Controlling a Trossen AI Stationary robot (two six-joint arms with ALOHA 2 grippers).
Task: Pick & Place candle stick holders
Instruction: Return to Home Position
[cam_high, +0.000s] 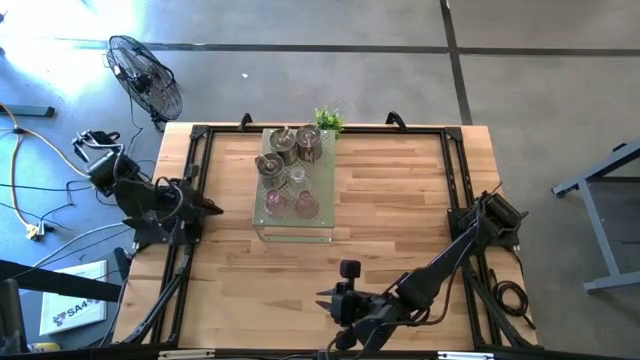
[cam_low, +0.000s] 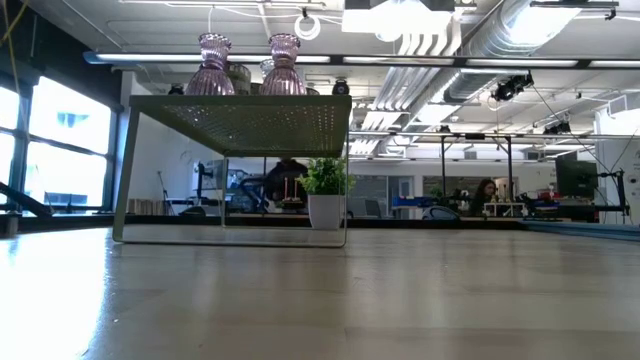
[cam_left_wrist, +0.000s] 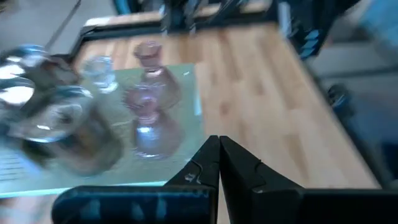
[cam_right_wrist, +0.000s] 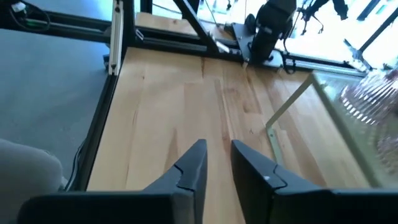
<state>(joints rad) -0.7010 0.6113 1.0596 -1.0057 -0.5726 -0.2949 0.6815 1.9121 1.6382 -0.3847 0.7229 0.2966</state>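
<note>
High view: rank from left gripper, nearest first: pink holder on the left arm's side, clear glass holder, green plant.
From the left gripper:
1. Pink holder, at the lower-left corner of the board in that view, nearest.
2. Clear glass holder, mid-board.
3. Green plant, past the board's upper-right corner, farthest.
Right gripper waits near the picture's bottom edge.

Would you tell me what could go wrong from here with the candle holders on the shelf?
The pink glass holders stand tall toward the near edge of the raised shelf; a jolt might tip them off.
The left gripper sits beside the shelf; a wide swing could clip it.
The right gripper waits farther off.
</note>
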